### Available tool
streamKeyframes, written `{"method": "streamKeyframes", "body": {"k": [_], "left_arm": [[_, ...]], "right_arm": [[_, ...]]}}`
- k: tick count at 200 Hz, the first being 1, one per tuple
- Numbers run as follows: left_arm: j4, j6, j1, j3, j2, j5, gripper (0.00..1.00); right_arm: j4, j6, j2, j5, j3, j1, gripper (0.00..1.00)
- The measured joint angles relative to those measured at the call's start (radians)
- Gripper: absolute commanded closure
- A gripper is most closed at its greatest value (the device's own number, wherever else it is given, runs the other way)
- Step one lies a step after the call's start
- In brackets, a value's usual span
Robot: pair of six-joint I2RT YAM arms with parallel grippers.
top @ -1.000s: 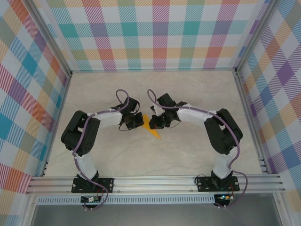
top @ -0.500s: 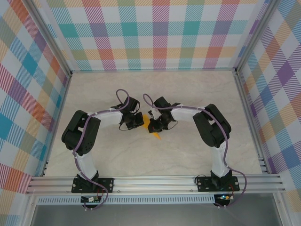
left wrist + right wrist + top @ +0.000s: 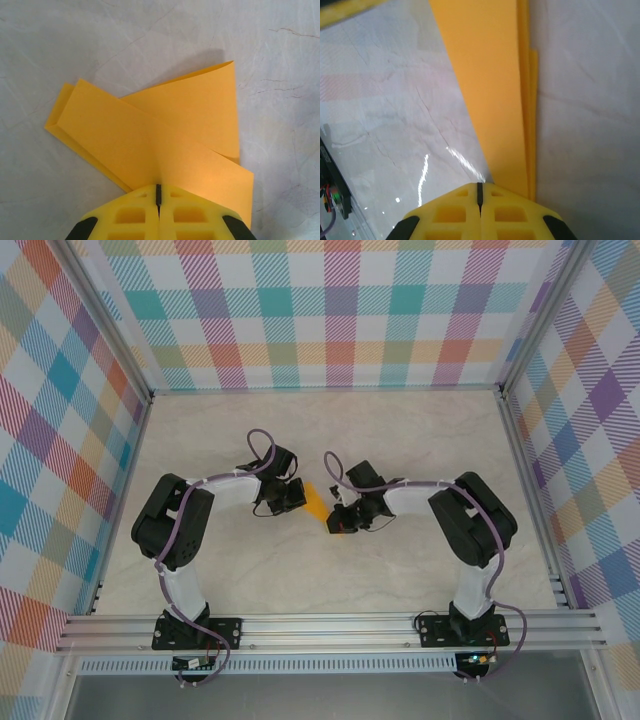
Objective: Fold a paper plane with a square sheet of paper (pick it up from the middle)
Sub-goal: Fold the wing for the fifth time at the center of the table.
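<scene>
The square sheet of paper (image 3: 318, 502), orange-yellow and folded into overlapping flaps, lies on the table between my two grippers. My left gripper (image 3: 300, 498) is shut at its left side. In the left wrist view the closed yellow fingertips (image 3: 158, 187) rest on the near edge of the folded paper (image 3: 150, 135), which spreads flat ahead of them. My right gripper (image 3: 339, 525) is shut at the paper's near tip. In the right wrist view its closed tips (image 3: 480, 186) sit on the end of a long narrow folded strip of the paper (image 3: 495, 90).
The pale marble tabletop (image 3: 420, 440) stretches all round the paper. Plaid walls (image 3: 330, 310) close off the back and both sides. An aluminium rail (image 3: 330, 630) with both arm bases runs along the near edge.
My right gripper has come down and moved toward the near side, from above the paper's middle to its near tip, and now covers that tip. The left gripper has stayed put.
</scene>
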Motion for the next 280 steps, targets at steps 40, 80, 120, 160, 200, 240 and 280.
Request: {"method": "streamKeyframes", "body": {"k": [40,80,120,160,200,240,280], "left_arm": [[-0.005,0.000,0.000,0.004,0.001,0.000,0.95],[-0.006,0.001,0.000,0.005,0.001,0.004,0.93],[-0.047,0.021,-0.001,0.020,-0.007,-0.011,0.81],[-0.176,0.032,-0.028,0.069,-0.085,-0.101,0.61],[-0.304,0.021,-0.128,0.186,-0.119,-0.253,0.43],[-0.455,-0.004,-0.230,0.365,-0.013,-0.405,0.37],[-0.549,-0.019,-0.265,0.529,0.190,-0.474,0.41]], "right_arm": [[-0.003,0.021,-0.103,0.003,-0.120,-0.018,0.97],[-0.095,0.051,-0.220,0.055,-0.161,-0.024,0.93],[-0.174,0.089,-0.406,0.228,-0.131,-0.024,0.60],[-0.206,0.100,-0.453,0.475,-0.101,-0.025,0.31],[-0.201,0.125,-0.457,0.645,-0.132,-0.030,0.04],[-0.206,0.140,-0.489,0.737,-0.195,-0.041,0.01],[-0.209,0.168,-0.528,0.785,-0.206,-0.063,0.01]]}}
